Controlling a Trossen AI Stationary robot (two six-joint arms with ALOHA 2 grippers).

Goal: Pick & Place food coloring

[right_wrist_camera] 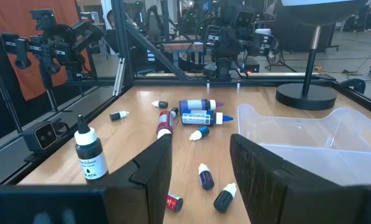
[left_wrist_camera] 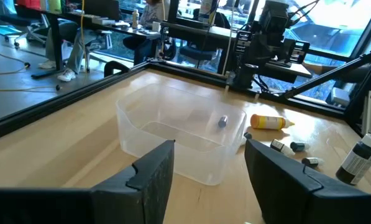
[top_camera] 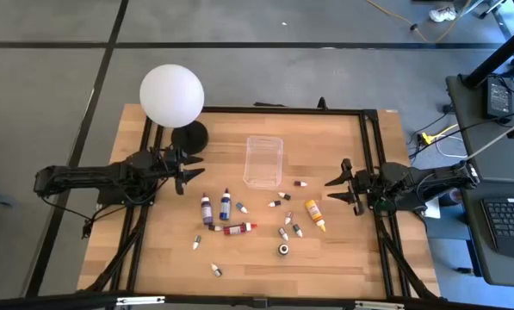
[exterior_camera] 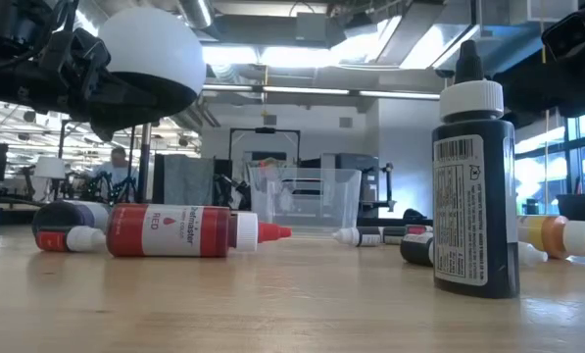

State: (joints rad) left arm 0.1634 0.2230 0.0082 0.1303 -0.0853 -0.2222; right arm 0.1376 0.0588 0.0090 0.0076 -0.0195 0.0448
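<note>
Lying scattered on the wooden surface [top_camera: 153, 250] in front of the clear plastic box [top_camera: 263, 161], most food coloring bottles [top_camera: 239, 228] rest on their sides, the red one's long axis running left-right with its cap toward the right arm, while the black bottle [exterior_camera: 473, 176] stands upright. The left hand [top_camera: 190, 170] and right hand [top_camera: 332, 191] hover open at opposite edges, holding nothing.

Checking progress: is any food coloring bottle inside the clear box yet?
No, the clear box is empty in the high view; the bottles lie on the table.

Overhead looks straight down; low sits level beside bottles; both share the clear box [top_camera: 263, 161]
</note>
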